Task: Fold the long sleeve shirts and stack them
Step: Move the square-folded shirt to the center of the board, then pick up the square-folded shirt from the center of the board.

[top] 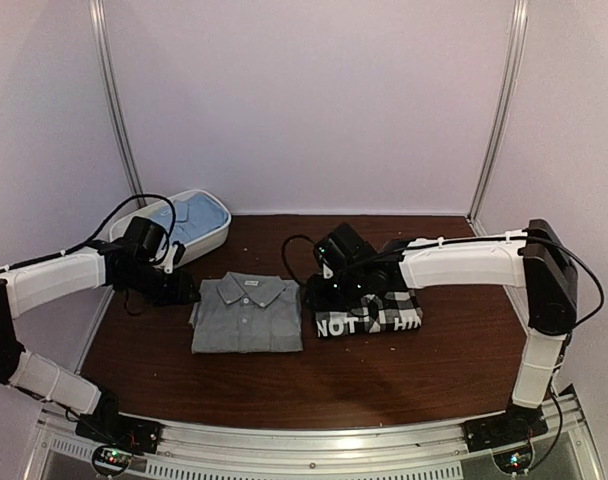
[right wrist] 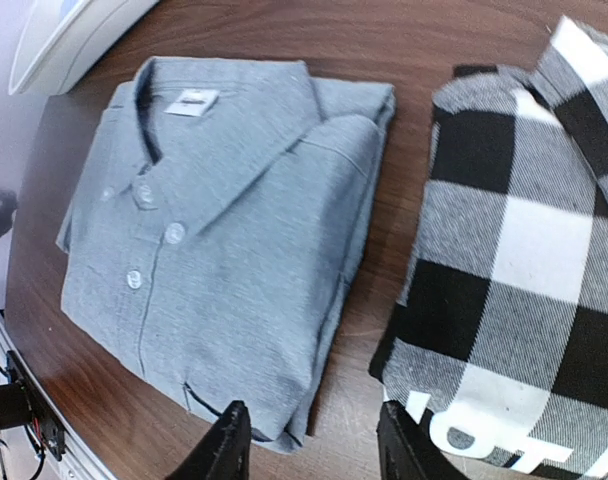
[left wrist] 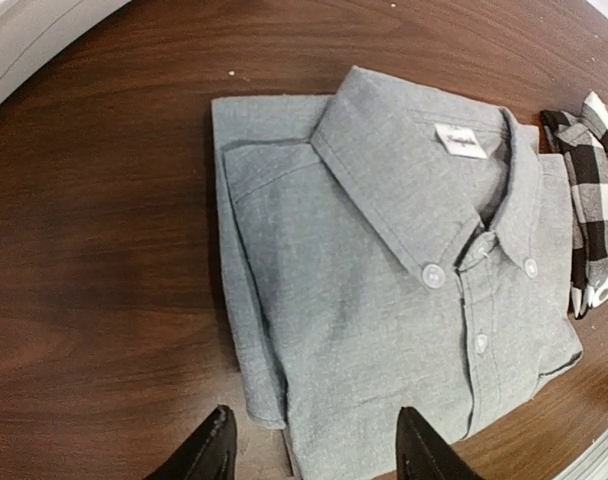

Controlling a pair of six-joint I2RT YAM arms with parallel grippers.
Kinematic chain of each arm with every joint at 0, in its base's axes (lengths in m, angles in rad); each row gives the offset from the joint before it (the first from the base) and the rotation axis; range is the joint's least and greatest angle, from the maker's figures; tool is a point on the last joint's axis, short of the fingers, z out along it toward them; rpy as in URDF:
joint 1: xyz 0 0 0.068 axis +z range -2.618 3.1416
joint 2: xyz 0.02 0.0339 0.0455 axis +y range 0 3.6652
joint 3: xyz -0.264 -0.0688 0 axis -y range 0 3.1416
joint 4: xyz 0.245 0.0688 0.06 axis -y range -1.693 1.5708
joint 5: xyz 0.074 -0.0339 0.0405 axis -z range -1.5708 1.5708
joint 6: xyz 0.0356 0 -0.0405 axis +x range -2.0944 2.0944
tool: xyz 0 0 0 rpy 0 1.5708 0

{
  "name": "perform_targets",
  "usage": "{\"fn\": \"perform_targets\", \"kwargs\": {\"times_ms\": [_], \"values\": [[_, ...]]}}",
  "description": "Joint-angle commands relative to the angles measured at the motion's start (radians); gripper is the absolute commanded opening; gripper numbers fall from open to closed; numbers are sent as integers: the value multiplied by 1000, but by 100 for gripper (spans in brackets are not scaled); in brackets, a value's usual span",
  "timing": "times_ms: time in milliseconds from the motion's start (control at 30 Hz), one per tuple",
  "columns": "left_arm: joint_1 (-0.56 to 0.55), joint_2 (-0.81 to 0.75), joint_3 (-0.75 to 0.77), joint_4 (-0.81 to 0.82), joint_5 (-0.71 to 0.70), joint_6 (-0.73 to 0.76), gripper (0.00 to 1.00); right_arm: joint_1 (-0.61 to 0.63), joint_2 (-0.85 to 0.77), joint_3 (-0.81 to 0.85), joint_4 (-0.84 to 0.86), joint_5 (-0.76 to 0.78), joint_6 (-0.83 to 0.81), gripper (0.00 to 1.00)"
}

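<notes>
Grey shirt (top: 246, 312): folded neat, collar up and buttoned, flat in the middle of the tabletop (top: 384, 375).
Black-and-white checked shirt (top: 369, 313): folded too, just right of the grey one, thin strip of dark brown wood between, white lettering along its near edge.
Light blue shirt (top: 187, 214): back left, lying in the white tub (top: 212, 240), well apart from the checked one.
Left gripper (left wrist: 319, 452): spread wide, nothing held, hanging over the grey shirt's left side.
Right gripper (right wrist: 314, 445): also spread, nothing held, above the gap between grey and checked.
</notes>
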Motion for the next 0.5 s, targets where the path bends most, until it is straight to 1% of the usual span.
{"fn": "perform_targets", "kwargs": {"times_ms": [0, 100, 200, 267, 467], "values": [[15, 46, 16, 57, -51, -17, 57, 6, 45, 78, 70, -20, -50, 49], [15, 93, 22, 69, -52, -17, 63, -2, 94, 123, 94, -33, -70, 53], [16, 133, 26, 86, -50, -18, 66, -21, 139, 141, 131, -63, -75, 56], [17, 157, 26, 101, -53, -21, 68, -35, 165, 149, 146, -86, -76, 56], [29, 243, 40, 133, -29, -42, 71, -55, 221, 161, 159, -92, -82, 58]]}}
